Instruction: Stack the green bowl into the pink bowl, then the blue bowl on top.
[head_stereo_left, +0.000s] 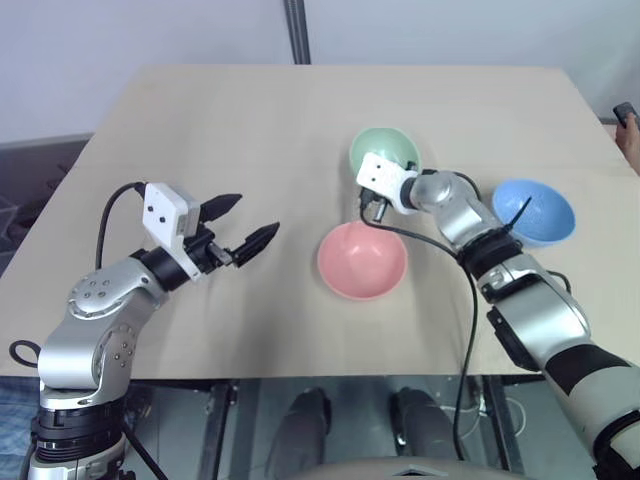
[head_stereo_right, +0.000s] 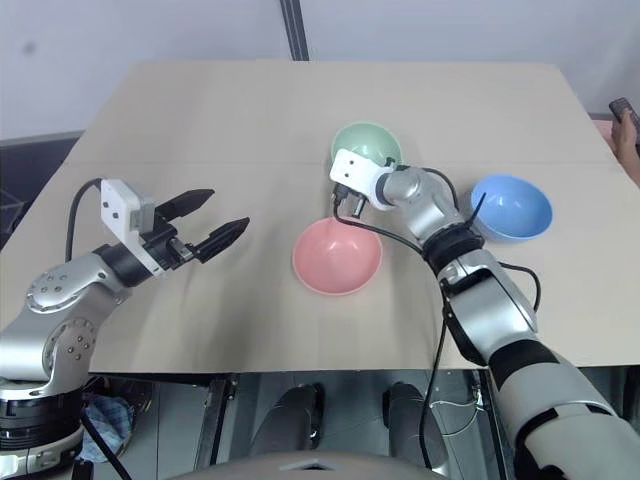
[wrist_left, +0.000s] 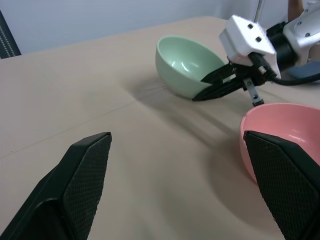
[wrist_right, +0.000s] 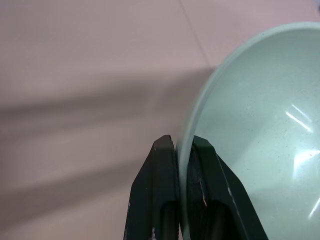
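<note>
Right gripper, head views: my right gripper (head_stereo_left: 368, 203) reaches over the table (head_stereo_left: 250, 130) and sits at the near rim of the green bowl (head_stereo_left: 388, 147), its fingers hidden under the white wrist block.
Green bowl, head views: farthest of the three, mouth up, pale mint, glossy and plain.
Pink bowl, head views: the pink bowl (head_stereo_left: 362, 260) lies just nearer than my right gripper, apart from the green bowl; salmon, smooth, mouth up.
Blue bowl, head views: the blue bowl (head_stereo_left: 540, 210) sits to the right of my right forearm, well apart from the other two; sky blue.
Left gripper, head views: my left gripper (head_stereo_left: 243, 226) hovers over bare table well left of the pink bowl, fingers spread.
Left wrist view: my two fingers (wrist_left: 85, 180) stand wide apart; beyond them my right gripper's black fingers meet the green bowl's side at its rim, with the pink bowl's rim nearer.
Right wrist view: my fingers (wrist_right: 165, 195) are pressed together on the green bowl's rim, one outside, one inside the wall.
</note>
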